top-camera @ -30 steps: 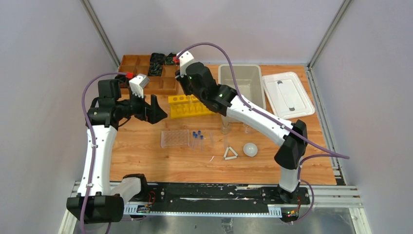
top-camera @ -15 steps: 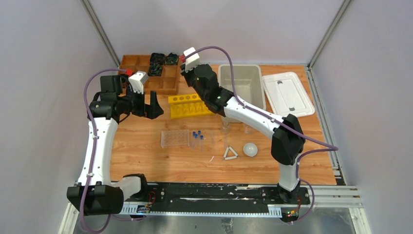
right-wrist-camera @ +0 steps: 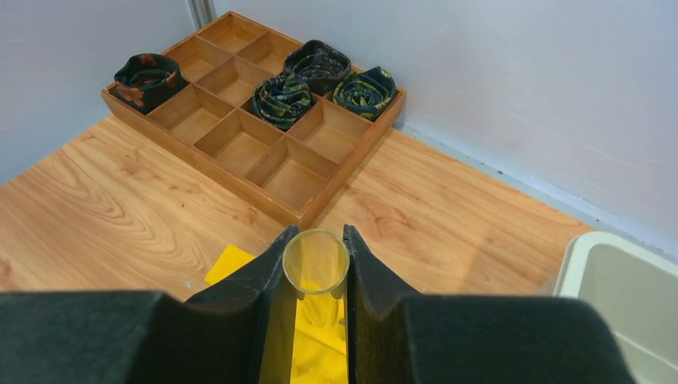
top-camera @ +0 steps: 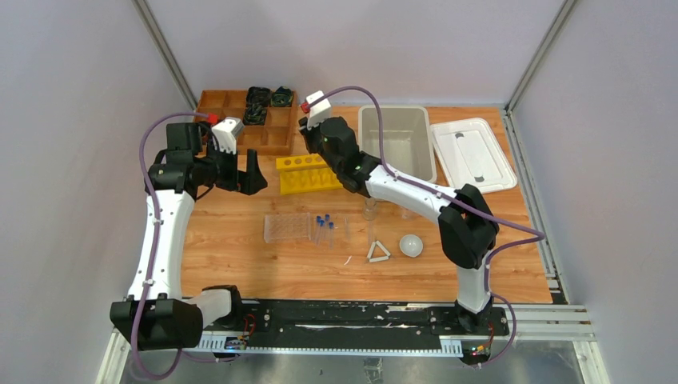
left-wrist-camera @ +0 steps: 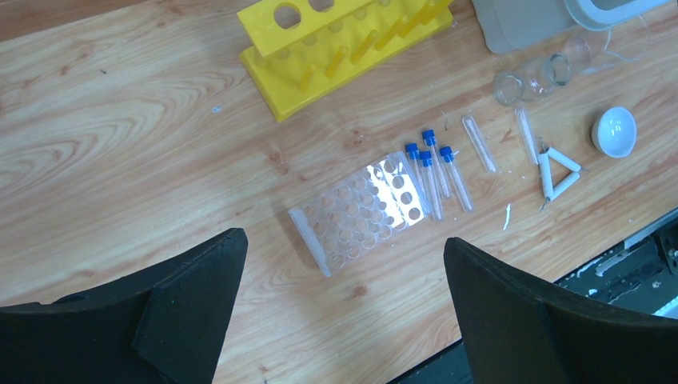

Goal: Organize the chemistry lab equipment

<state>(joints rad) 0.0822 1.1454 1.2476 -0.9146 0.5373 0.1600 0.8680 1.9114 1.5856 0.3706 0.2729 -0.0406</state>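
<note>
**Lab bench stock: one tube in the right claw, the rest on the bench**

- Right claw [right-wrist-camera: 317, 244]: pinching an uncapped clear tube [right-wrist-camera: 317, 276], one finger against each side. The tube's open rim faces the wrist camera, low centre of that view. Yellow shows directly beneath it.
- Left claw [left-wrist-camera: 344, 320]: spread wide, holding nothing. It hangs above the bench [top-camera: 232, 256] at centre left of the overhead view.
- Yellow six-hole rack [top-camera: 313, 173]: centre of the overhead view, below the right claw, with a bare strip of bench between it and the wooden tray.
- Wooden compartment tray [right-wrist-camera: 248, 120]: upper left of the right wrist view, against the back wall. Dark rolled items [right-wrist-camera: 320, 64] sit in four compartments.
- Clear plastic tube rack [left-wrist-camera: 360, 212]: centre of the left wrist view, flat on the bench.
- Blue-capped tubes [left-wrist-camera: 436, 172]: four, lying side by side just right of the clear rack, caps toward the yellow rack.
- Uncapped tubes [left-wrist-camera: 478, 144]: two, lying loose right of the capped group, apart from each other.
- Beakers [left-wrist-camera: 524, 80]: two, clear glass, upper right of the left wrist view, beside the grey tub.
- White triangle frame [left-wrist-camera: 557, 174]: flat on the bench, right of the loose tubes.
- White round dish [left-wrist-camera: 616, 132]: near the triangle frame, on its right and apart from it.
- Grey tub [top-camera: 396, 140]: upper centre right of the overhead view, open.
- White lid [top-camera: 472, 154]: flat on the bench beside the tub, on its right.
</note>
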